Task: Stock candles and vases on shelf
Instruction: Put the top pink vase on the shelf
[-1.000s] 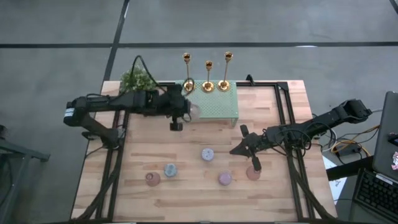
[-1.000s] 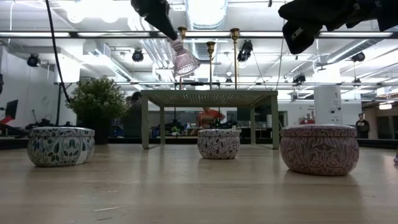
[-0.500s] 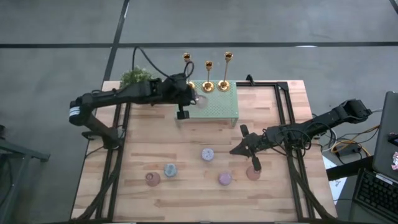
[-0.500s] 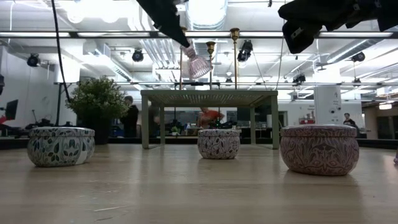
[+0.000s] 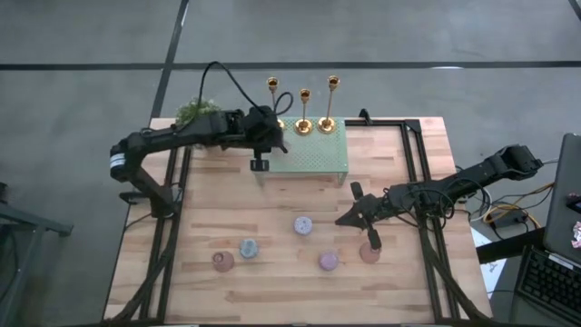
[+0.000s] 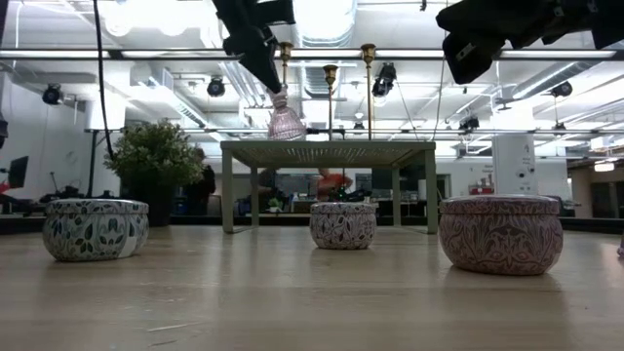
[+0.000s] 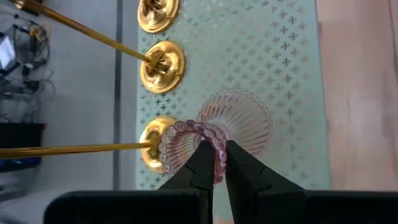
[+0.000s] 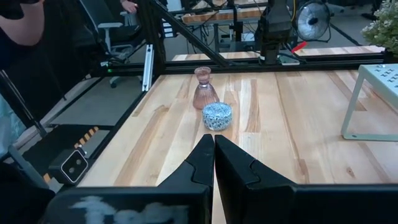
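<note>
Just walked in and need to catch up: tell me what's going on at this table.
The left gripper is shut on the rim of a ribbed pink vase, holding it at the shelf top beside three gold candlesticks. The right gripper waits shut above mid-table. Three candles and two more vases sit on the table, unstocked.

Ribbed clear-pink glass vase (image 7: pixel 233 121) showing over mint-green cross-perforated shelf (image 7: pixel 286 68); gold candlesticks (image 7: pixel 163 67) gleaming; blue-white floral candle tin (image 6: pixel 95 228) sitting on pale wood surface (image 6: pixel 312 302).
</note>
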